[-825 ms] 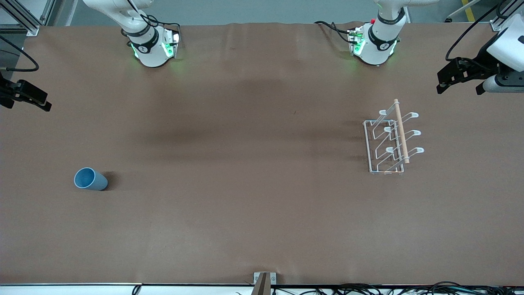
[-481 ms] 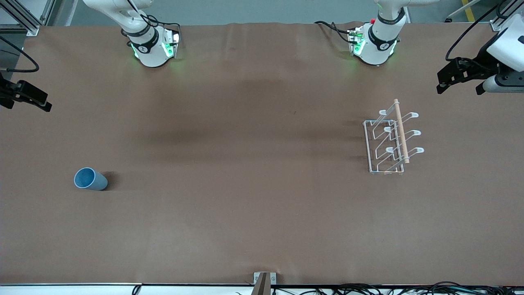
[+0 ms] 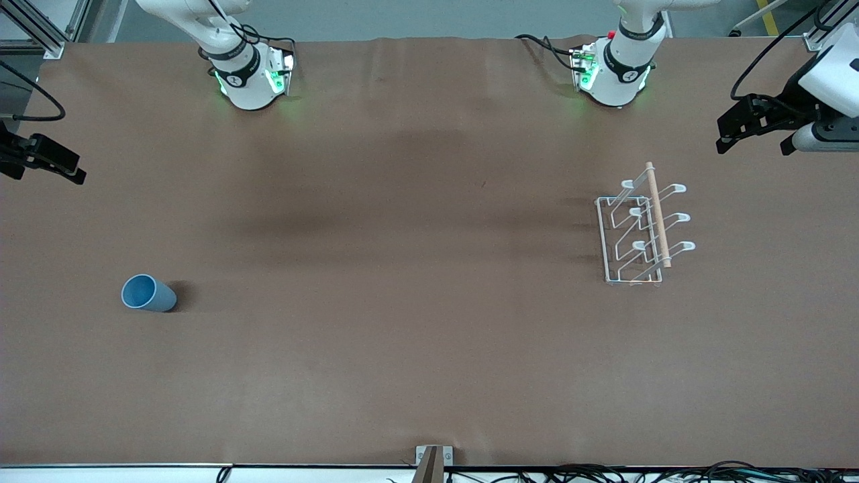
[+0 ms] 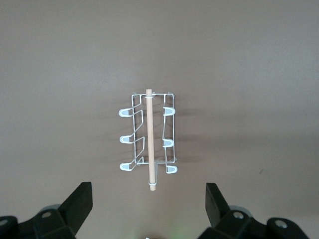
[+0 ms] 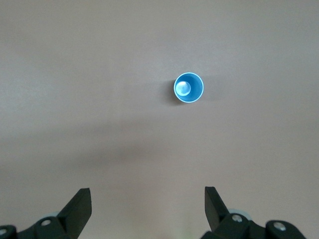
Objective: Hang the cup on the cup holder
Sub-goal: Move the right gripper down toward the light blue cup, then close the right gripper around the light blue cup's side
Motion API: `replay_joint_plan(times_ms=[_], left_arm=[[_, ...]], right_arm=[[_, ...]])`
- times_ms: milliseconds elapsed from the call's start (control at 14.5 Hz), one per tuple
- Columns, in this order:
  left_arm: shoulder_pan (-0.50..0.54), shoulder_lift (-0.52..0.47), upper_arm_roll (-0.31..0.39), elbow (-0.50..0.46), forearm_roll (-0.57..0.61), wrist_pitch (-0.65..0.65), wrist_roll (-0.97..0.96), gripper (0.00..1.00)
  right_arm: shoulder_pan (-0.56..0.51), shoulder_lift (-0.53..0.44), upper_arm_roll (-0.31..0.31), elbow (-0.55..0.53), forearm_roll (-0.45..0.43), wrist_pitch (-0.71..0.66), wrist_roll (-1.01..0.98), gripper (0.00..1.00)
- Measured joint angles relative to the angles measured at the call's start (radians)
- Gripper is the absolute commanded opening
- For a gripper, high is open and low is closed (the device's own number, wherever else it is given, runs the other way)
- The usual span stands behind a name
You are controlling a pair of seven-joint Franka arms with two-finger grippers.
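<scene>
The light blue cup (image 3: 147,293) stands upright with its rim up, near the right arm's end of the table, and shows from above in the right wrist view (image 5: 189,88). The white wire cup holder (image 3: 637,231) with its wooden rod stands near the left arm's end and shows in the left wrist view (image 4: 148,141). My right gripper (image 3: 41,161) (image 5: 148,201) is open and empty, high over the table's edge and apart from the cup. My left gripper (image 3: 753,134) is open and empty, high over the table beside the holder (image 4: 148,199).
The brown table (image 3: 416,268) carries only the cup and the holder. The two arm bases (image 3: 248,74) (image 3: 614,67) stand along its farthest edge. A small metal bracket (image 3: 433,459) sits at the nearest edge.
The right gripper has shifted very slightly. The cup, the holder and the left gripper have not moved.
</scene>
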Motion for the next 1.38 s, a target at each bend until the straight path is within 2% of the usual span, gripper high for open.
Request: replay_joint_plan(times_ms=[275,481,894,1169,1376], left_arm=[[0.003,0.0,0.001,0.0,0.0,0.0,0.0,1.0],[0.011,0.0,0.002,0.001,0.0,0.0,0.0,1.0],[0.014,0.0,0.002,0.001,0.0,0.0,0.0,1.0],[0.015,0.001,0.002,0.006,0.0,0.001,0.0,1.0],[0.015,0.005,0.002,0.012,0.0,0.001,0.001,1.0]], right_arm=[[-0.018,0.018,-0.012,-0.002,0.0,0.009,-0.026,0.99],[-0.065,0.075,-0.018,-0.007,0.0,0.046,-0.058,0.99],[-0.17,0.228,-0.022,-0.131,0.001,0.329,-0.092,0.99],[-0.205,0.366,-0.022,-0.147,0.003,0.476,-0.169,0.97],[-0.219,0.467,-0.022,-0.149,0.07,0.576,-0.202,0.97]])
